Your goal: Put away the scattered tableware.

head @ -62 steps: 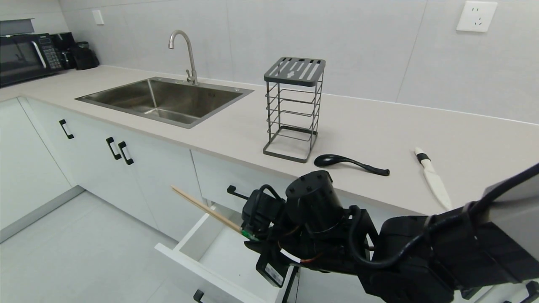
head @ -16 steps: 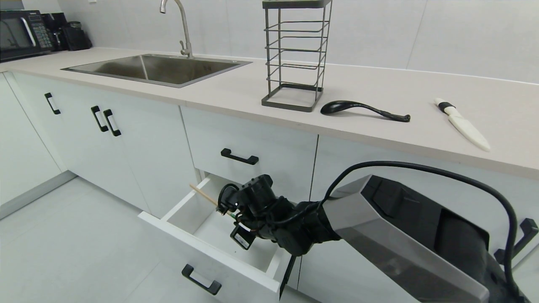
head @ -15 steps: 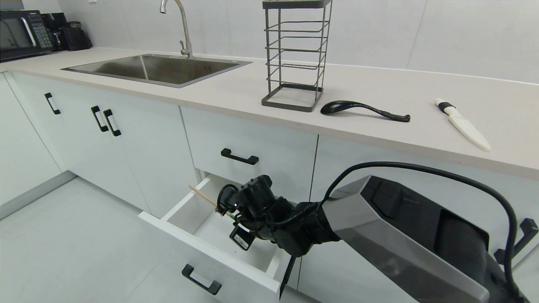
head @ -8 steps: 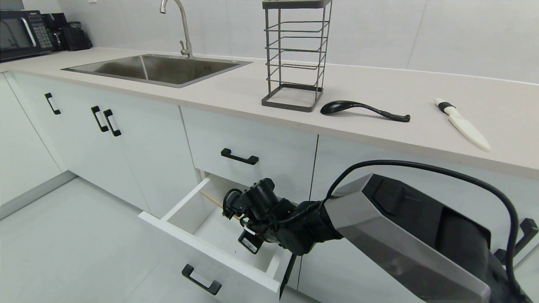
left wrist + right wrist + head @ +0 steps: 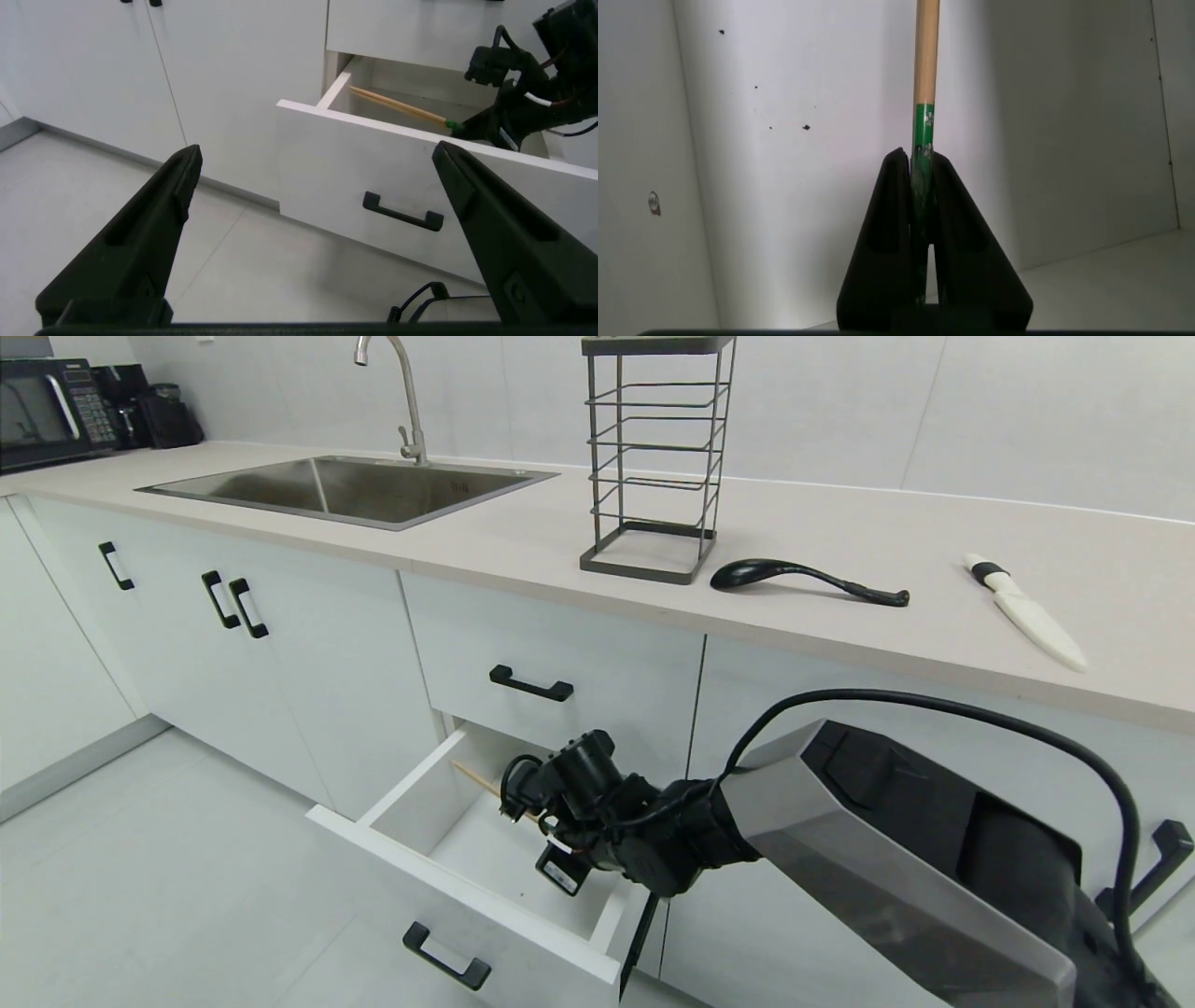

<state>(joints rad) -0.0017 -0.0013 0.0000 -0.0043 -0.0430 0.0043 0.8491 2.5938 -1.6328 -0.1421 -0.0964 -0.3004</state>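
Note:
A pair of wooden chopsticks [image 5: 477, 780] with green ends [image 5: 924, 84] pokes out over the inside of the open white drawer [image 5: 464, 894]. My right gripper [image 5: 525, 809] is shut on their green end [image 5: 920, 161], low inside the drawer. From the left wrist view the chopsticks [image 5: 397, 106] slant across the drawer [image 5: 327, 177] toward the right gripper [image 5: 470, 128]. My left gripper [image 5: 316, 161] hangs open in front of the drawer, holding nothing. A black spoon [image 5: 805, 581] and a white knife [image 5: 1027, 613] lie on the countertop.
A dark wire rack [image 5: 653, 457] stands on the counter left of the spoon. A steel sink [image 5: 345, 490] with a tap lies further left. A shut drawer with a black handle [image 5: 530, 687] sits just above the open one. Cabinet doors [image 5: 233, 644] line the left.
Since the oldest frame the right gripper has sunk and gone deeper into the drawer with the chopsticks, which now sit lower. Since the oldest frame the head camera has dropped.

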